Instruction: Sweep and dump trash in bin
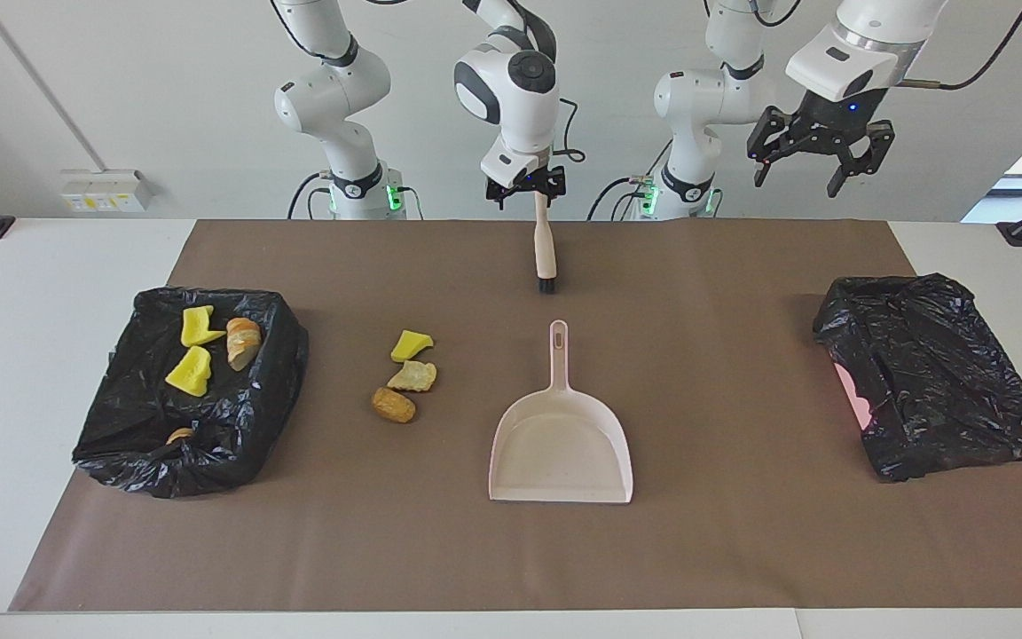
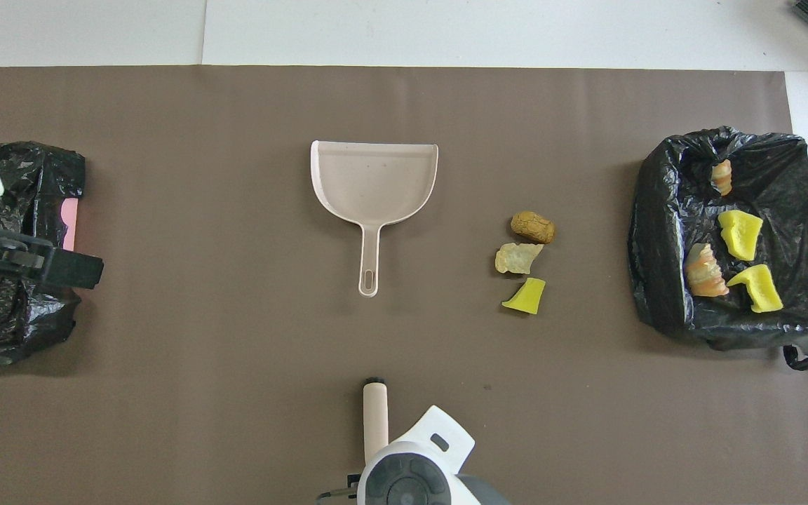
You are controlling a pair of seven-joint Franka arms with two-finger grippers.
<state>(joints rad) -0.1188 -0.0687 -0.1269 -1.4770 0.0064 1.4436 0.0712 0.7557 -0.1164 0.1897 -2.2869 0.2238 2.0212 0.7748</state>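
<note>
Trash [image 1: 404, 376] on mat, well apart from right hand [image 1: 524, 188].

White surface [image 1: 50, 257] under brown mat [image 1: 742, 550]: dustpan [image 1: 562, 448] center, scraps [image 1: 404, 377] at 9, brush [image 1: 545, 253] at 12, black bags [image 1: 196, 390] at both ends.

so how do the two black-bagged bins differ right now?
The bin at the right arm's end lies open and holds scraps: two yellow sponge chunks and two bread-like lumps. The bin at the left arm's end shows no scraps, and its bag is crumpled over it with a pink patch showing. Both are lined with black plastic and sit on the brown mat.
</note>
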